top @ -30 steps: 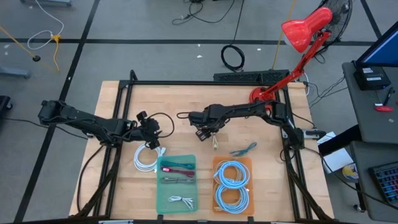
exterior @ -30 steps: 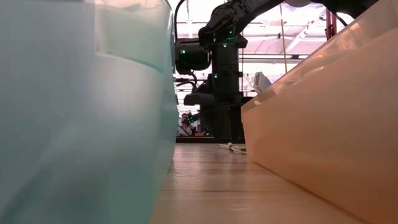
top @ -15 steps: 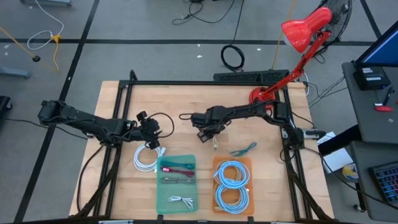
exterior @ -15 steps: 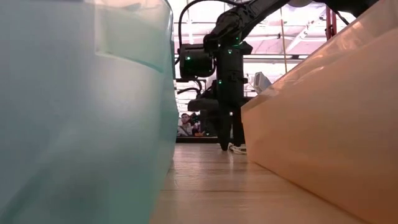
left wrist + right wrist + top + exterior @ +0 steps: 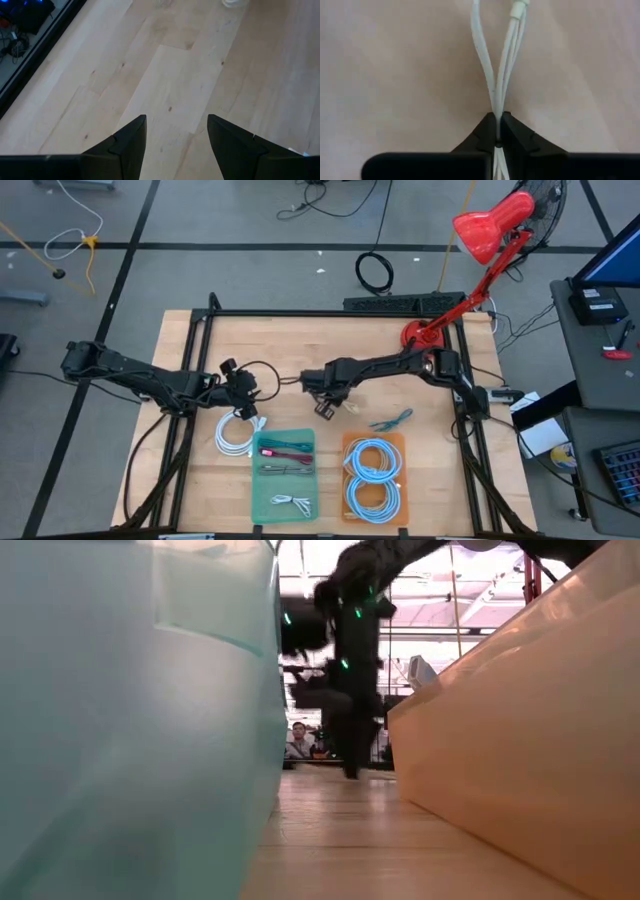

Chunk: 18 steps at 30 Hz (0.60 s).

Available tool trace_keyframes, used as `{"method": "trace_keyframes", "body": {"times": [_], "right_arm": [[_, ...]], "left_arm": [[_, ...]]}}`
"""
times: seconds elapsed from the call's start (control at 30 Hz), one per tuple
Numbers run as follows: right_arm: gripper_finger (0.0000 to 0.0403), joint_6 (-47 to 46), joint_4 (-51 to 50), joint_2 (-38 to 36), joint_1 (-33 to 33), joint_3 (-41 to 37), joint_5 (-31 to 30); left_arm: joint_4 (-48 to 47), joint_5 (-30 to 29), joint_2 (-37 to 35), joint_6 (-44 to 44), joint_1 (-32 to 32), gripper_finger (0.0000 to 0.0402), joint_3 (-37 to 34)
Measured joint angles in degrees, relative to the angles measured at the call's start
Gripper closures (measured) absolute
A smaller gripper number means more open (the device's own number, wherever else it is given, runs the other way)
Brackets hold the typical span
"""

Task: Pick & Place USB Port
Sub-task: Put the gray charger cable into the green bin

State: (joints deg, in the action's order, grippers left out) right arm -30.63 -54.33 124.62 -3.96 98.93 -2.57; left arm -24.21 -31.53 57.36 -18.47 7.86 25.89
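Note:
The USB cable is a thin white cable [image 5: 479, 45] folded into several strands, lying on the wooden table at its middle, with a plug end [image 5: 519, 7] farther out. My right gripper [image 5: 498, 118] points straight down at it [image 5: 323, 406] and is shut on the strands; in the low view its fingers [image 5: 350, 765] reach down to the tabletop, blurred. My left gripper [image 5: 243, 388] waits left of centre, open [image 5: 176, 122] over bare wood. My right gripper pinches the white cable's strands [image 5: 495, 106] between its two fingers, where they run side by side. The fingers come from above, pointing down. The strands lead away from the fingertips over the wood, one of them bowing out from the others.
A green tray [image 5: 262, 498] with small cables and an orange tray [image 5: 345, 442] with blue coiled cables stand near the front edge. A white coiled cable [image 5: 235, 432] lies beside the green tray, a teal cable [image 5: 392, 420] right of my right gripper. A red lamp [image 5: 485, 235] stands at back right.
My right gripper has come down to the tabletop, shifted a little toward the table's near left, rolled about its own axis, and shut on the white cable.

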Motion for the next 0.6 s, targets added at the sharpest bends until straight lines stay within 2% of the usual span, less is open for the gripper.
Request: {"method": "trace_keyframes", "body": {"times": [0.2, 0.3, 0.6], "right_arm": [[0.0397, 10.8, -2.4, -0.5, 2.7, 10.9, -7.2], [0.0399, 15.5, -1.6, -0.4, 4.1, 15.3, -8.1], [0.0401, 17.2, 1.2, -0.4, 10.4, 18.0, -7.8]], "left_arm": [[-0.1, 0.0, 0.0, -0.2, 0.0, 0.0188, 0.0], [-0.1, 0.0, 0.0, -0.3, 0.0, 0.0188, 0.0], [-0.2, 0.0, 0.0, -1.0, 0.0, 0.0188, 0.0]]}}
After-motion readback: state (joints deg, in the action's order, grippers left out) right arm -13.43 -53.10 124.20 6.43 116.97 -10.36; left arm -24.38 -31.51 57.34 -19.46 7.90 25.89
